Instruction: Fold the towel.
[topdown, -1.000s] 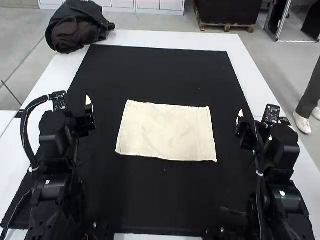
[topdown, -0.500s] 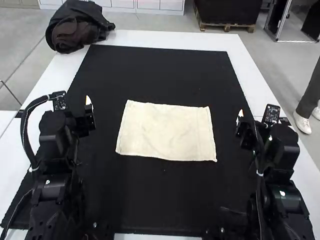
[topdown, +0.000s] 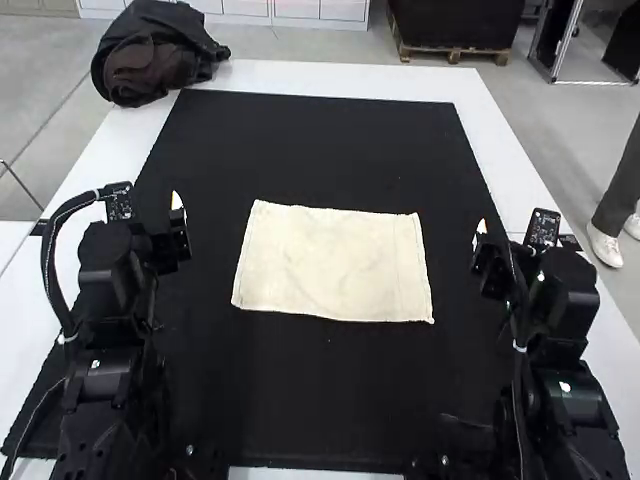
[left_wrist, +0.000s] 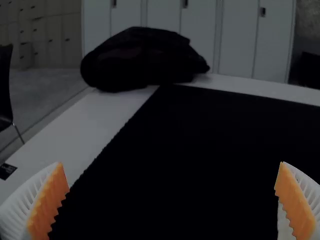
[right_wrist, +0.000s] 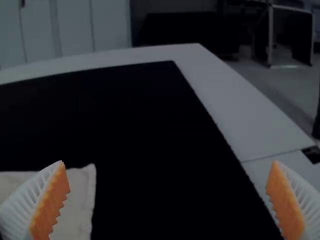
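We've got the left white ribbed gripper (left_wrist: 171, 163) and right white ribbed gripper (right_wrist: 168, 161) spread, empty, unmoved just now. Cream rectangular cloth towel (topdown: 330, 262) still lies flat between them on the black mat (topdown: 310, 400); we're seeing no folding progress.

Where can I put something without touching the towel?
The black mat is bare beyond the towel, and on its near side between the left arm and right arm. It's crowded around both arms and at the dark bundle, far left.
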